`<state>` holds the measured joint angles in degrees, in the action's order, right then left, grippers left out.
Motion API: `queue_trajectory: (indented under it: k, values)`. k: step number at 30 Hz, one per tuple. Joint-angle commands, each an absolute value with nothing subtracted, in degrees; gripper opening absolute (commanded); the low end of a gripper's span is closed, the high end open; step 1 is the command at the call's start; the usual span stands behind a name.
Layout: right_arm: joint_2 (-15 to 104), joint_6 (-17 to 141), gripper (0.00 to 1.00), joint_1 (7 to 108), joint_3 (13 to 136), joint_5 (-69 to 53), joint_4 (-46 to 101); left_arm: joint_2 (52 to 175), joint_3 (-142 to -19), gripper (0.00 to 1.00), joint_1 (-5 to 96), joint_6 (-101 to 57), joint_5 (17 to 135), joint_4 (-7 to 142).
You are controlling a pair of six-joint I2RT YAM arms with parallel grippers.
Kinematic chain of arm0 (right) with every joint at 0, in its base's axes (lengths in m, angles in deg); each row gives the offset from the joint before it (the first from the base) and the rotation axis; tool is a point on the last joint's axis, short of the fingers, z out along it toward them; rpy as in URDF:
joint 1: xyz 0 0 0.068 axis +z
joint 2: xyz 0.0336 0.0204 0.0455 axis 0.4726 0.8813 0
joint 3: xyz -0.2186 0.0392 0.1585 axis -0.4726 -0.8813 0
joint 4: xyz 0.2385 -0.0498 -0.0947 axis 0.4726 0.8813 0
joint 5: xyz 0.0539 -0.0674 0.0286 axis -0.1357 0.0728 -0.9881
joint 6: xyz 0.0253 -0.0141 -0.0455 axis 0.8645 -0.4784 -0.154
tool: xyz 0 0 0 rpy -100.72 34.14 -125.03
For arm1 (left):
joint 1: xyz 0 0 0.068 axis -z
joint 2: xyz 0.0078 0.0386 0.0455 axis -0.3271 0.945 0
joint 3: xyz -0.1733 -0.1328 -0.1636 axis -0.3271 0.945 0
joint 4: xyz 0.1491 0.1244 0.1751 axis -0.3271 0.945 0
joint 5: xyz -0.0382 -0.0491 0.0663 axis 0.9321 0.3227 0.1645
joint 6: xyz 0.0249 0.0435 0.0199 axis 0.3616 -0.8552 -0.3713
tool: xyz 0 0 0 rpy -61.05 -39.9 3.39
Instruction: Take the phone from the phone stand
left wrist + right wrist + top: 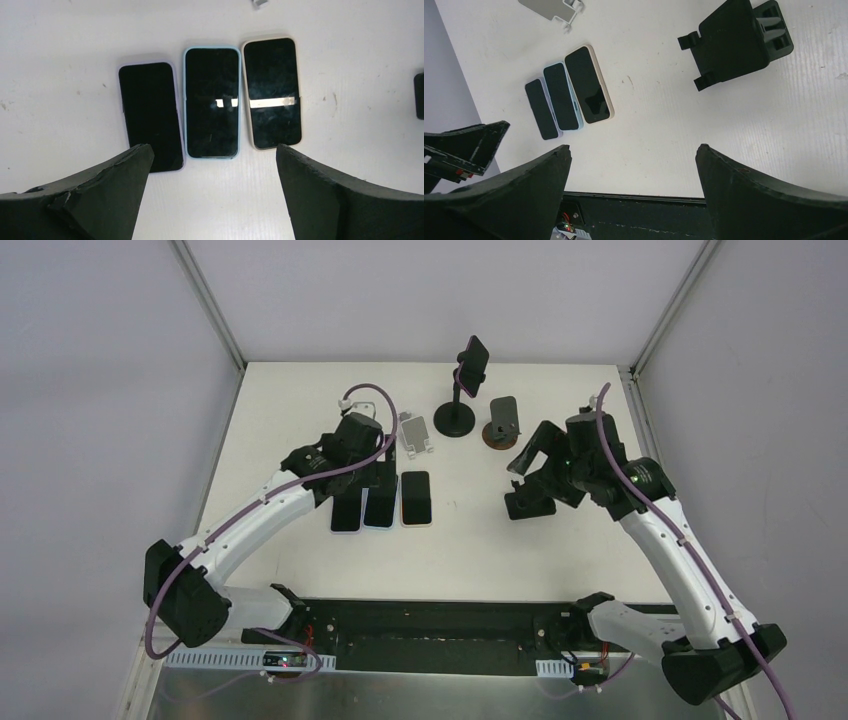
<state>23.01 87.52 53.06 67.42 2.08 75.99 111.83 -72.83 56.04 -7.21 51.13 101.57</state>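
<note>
A dark phone [474, 361] is clamped on a tall black pole stand [455, 419] at the back of the table, apart from both grippers. My left gripper [362, 476] hovers open and empty over three phones lying flat side by side: purple case [150, 115], blue case [211, 102], beige case [272, 92]. In the left wrist view the gripper [212, 155] is wide open just short of them. My right gripper [530, 472] is open and empty above the table by a low black stand [736, 42]; the right wrist view shows its jaws [630, 150] wide apart.
An empty grey stand [415, 432] and a dark stand on a brown base [503, 421] sit near the pole stand. The low black stand [528, 504] sits under the right gripper. The table's near edge and black base rail [634, 205] lie below the right fingers.
</note>
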Motion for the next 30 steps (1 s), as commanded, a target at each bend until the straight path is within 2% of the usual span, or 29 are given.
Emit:
queue_trajectory:
  k: [1,5,13,22,30]
  values:
    - [26.0,87.2,0.99,51.7,73.1,2.6,74.9,108.0,-70.2,0.99,55.6,-10.0,50.8,102.7]
    - [30.1,87.0,0.99,50.0,76.7,0.0,74.9,105.5,-70.0,0.99,55.6,-10.7,50.1,102.9]
    - [39.3,86.5,0.99,46.7,83.9,-13.6,72.5,104.2,-71.9,0.99,55.5,-12.0,49.4,103.3]
    - [52.0,89.8,0.99,42.2,91.5,-22.8,61.3,106.8,-77.4,0.99,55.5,-13.8,44.6,103.3]
    - [65.7,89.1,0.99,41.6,102.7,-23.5,55.7,110.3,-84.8,0.99,55.4,-18.7,39.6,103.1]
